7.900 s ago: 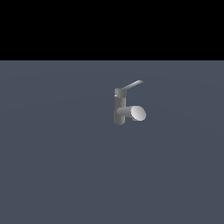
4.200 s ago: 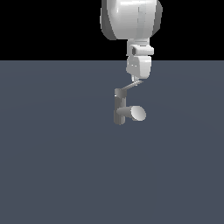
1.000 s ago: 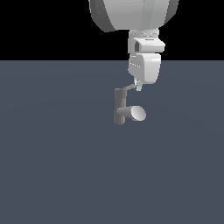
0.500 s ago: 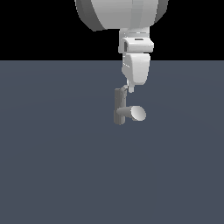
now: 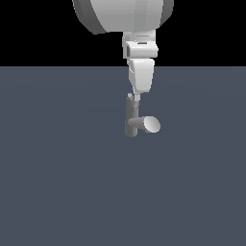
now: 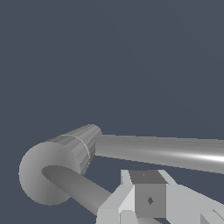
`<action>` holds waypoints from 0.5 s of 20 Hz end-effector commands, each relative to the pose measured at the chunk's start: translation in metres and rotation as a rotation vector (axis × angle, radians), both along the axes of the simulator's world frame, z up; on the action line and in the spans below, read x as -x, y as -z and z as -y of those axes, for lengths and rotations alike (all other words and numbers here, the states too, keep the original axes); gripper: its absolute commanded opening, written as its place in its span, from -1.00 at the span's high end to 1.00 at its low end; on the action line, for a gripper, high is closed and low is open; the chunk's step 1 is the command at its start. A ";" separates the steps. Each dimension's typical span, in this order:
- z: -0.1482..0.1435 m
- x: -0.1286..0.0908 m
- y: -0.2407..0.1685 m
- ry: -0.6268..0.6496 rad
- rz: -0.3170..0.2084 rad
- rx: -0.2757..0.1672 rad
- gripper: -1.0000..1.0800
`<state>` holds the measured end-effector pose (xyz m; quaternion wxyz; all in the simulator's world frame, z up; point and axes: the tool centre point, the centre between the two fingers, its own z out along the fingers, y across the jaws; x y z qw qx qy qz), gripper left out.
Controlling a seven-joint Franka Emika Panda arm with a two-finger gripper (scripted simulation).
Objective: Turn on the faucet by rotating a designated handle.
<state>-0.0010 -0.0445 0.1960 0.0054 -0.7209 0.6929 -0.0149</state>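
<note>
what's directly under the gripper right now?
The faucet: the gripper hangs just over the top of its upright body, the spout sticking out below. The handle shows in the wrist view; in the exterior view its end shows just left of the fingertip, so contact can't be confirmed.

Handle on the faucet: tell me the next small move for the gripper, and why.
Probably keep sweeping sideways toward the exterior view's left, in the same arc. The gripper sits right at the top of the faucet, and the handle now points nearly end-on to the exterior camera rather than slanting out to its right as before, so the turn looks underway. Whether it has reached its stop cannot be told.
</note>
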 end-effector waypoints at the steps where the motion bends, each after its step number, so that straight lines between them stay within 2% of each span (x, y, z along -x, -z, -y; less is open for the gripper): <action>1: -0.027 -0.005 0.005 -0.031 -0.009 -0.006 1.00; 10: -0.073 -0.021 0.012 -0.052 -0.025 -0.011 1.00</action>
